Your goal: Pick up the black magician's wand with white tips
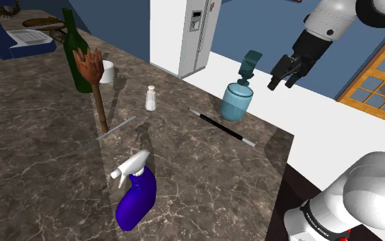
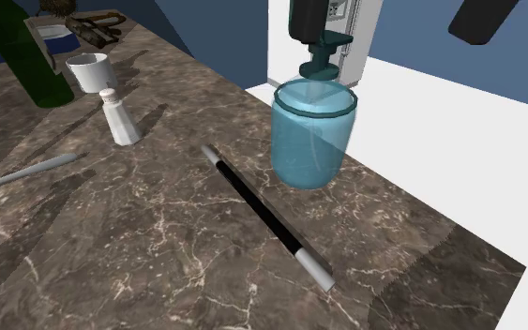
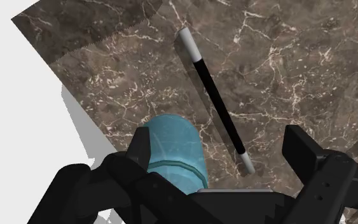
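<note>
Magician's wand (image 2: 264, 214): a thin, straight black rod with a short white cap at each end, lying flat on the dark marbled bench (image 2: 112, 272). It runs slantwise, one white tip near the bench's edge and the other pointing inward toward the white shaker (image 2: 119, 117). It lies just beside the translucent blue soap dispenser (image 2: 313, 131) and does not touch it.

The tool (image 1: 283, 83) hangs in the air well above the wand (image 1: 221, 127), up and to the shoulder view's right of the dispenser (image 1: 237, 99). In the wrist view the black fingers (image 3: 298, 149) stand wide apart with nothing between them. The wand (image 3: 217, 98) lies on the bench far beyond them, and the dispenser (image 3: 174, 146) sits close by one finger.

Nearest in the shoulder view, a deep blue spray bottle (image 1: 136, 198) with a white trigger head stands on the bench. Farther in lie a thin grey rod (image 1: 105, 135) and the shaker (image 1: 151, 98). A brown stick topped with a carved hand (image 1: 96, 89) stands upright. Behind it are a dark green bottle (image 1: 78, 55) and a white cup (image 1: 107, 70). A pale refrigerator (image 1: 197, 37) stands farthest off.

A black band on the arm by the stand (image 1: 321, 219) carries small white lettering, too small to read.
</note>
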Motion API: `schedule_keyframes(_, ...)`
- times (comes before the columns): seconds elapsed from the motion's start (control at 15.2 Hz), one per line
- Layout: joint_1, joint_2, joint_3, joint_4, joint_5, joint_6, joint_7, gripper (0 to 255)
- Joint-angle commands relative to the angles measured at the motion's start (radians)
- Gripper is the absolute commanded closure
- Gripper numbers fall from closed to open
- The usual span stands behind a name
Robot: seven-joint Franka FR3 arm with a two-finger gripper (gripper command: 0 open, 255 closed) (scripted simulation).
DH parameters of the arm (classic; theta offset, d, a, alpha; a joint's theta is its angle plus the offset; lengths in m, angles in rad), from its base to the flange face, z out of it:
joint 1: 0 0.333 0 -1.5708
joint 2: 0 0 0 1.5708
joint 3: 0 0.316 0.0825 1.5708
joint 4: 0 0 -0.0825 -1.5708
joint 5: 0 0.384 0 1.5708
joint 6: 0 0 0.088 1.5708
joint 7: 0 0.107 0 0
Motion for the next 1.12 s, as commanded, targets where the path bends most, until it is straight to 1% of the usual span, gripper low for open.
schedule_keyframes(0.0,0.0,0.0,0.0,0.0,0.0,0.0,0.0,0)
schedule_keyframes(0.53,0.052,0.193,0.001,-0.094,-0.027,0.264,-0.141,0)
schedule_keyframes(1.06,0.093,0.453,0.011,-0.11,-0.061,0.519,-0.265,0)
